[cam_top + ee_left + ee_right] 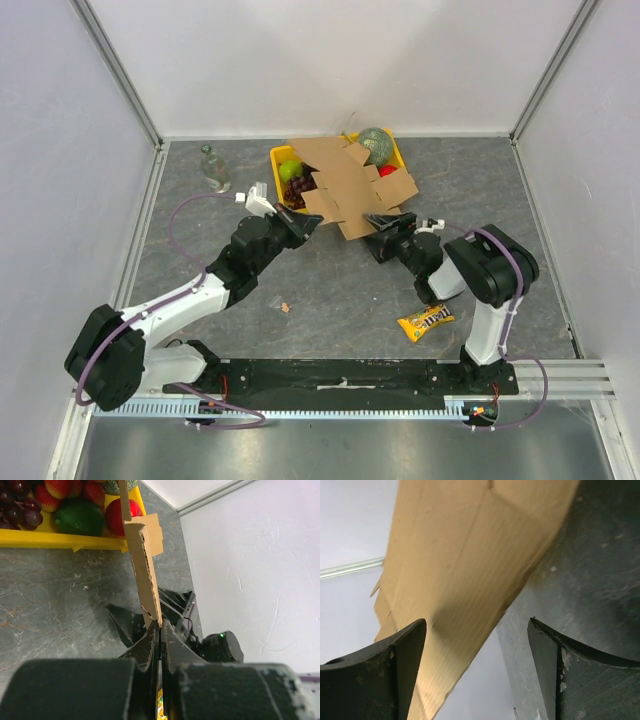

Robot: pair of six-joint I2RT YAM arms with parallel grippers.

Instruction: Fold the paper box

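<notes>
The paper box (345, 185) is a flat brown cardboard sheet with flaps, its far part resting over the yellow fruit tray (278, 155). My left gripper (305, 225) is shut on the sheet's near-left edge. In the left wrist view the cardboard (145, 565) stands edge-on, rising out of the pinched fingertips (152, 630). My right gripper (388, 222) is open at the sheet's near-right edge. In the right wrist view the cardboard (460, 570) reaches down between the wide-apart fingers (405, 650), close to the left one and well away from the right one.
The tray holds grapes (17, 502), a green fruit (80, 517) and strawberries; a grey-green melon (377, 145) sits at its far right. A clear bottle (214, 168) stands at the far left. A yellow candy packet (425, 322) lies near my right arm's base. Walls enclose the table.
</notes>
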